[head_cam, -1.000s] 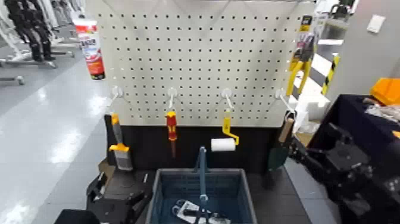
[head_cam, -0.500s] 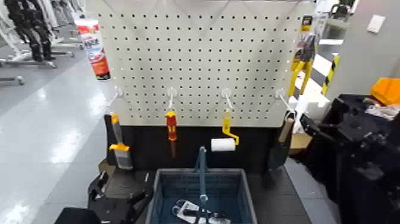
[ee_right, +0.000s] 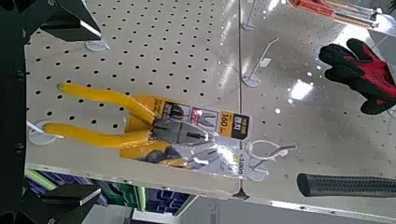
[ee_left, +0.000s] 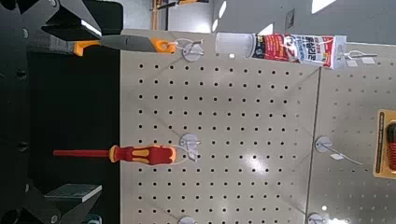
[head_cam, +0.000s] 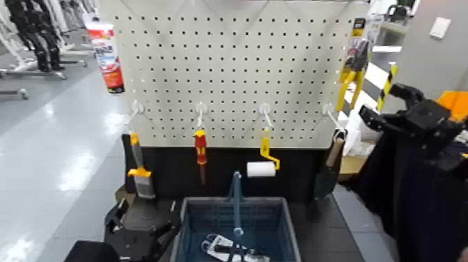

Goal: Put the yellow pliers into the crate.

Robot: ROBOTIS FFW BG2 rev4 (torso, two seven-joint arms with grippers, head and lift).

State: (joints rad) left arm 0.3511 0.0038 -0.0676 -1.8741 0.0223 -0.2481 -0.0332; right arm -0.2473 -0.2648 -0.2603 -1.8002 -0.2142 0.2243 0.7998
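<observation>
The yellow pliers (head_cam: 352, 73) hang on their black-and-yellow card at the pegboard's top right corner. In the right wrist view the pliers (ee_right: 140, 126) fill the middle, handles pointing toward my gripper. My right gripper (head_cam: 385, 104) is raised to the right of the board, a little below and apart from the pliers, and is open and empty; its fingers (ee_right: 70, 21) frame the wrist view. The blue-grey crate (head_cam: 189, 223) stands below the board, its hoop handle upright. My left gripper (head_cam: 143, 221) is parked low, left of the crate, open.
On the pegboard hang a sealant tube (head_cam: 106, 56), a brush (head_cam: 139, 174), a red-and-yellow screwdriver (head_cam: 200, 148), a paint roller (head_cam: 263, 162) and a trowel (head_cam: 329, 171). A packaged item (head_cam: 230, 247) lies in the crate. A dark table with an orange bin (head_cam: 456, 104) stands on the right.
My right arm has risen from low beside the trowel to near the height of the pliers. The left arm, crate and hanging tools have not moved.
</observation>
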